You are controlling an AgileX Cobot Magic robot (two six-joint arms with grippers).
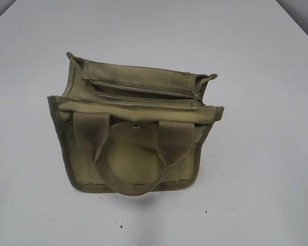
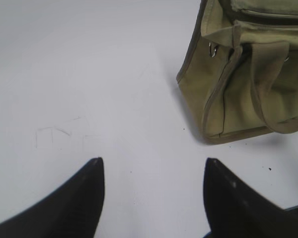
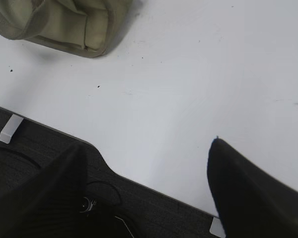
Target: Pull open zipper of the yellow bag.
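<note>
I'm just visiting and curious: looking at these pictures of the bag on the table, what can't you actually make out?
- Zipper pull tab: exterior view, too small and blurred to locate.
- Yellow bag interior: exterior view, hidden behind its own top panels.
- Bag's far side: left wrist view, cut off by the right edge; right wrist view shows only a corner.
- Left gripper and right gripper: only the fingertips show; absent from the exterior view.

The white table top [image 1: 36, 195] lies bare on every side of the olive-yellow canvas bag [image 1: 133, 154], so I can pass my pincers to its left, right, front or rear. Over its top, the khaki zipper line [image 1: 143, 91] lies uncovered. Only the wide webbing loop handle [image 1: 131, 187], draped down the front face, obstructs there.
</note>
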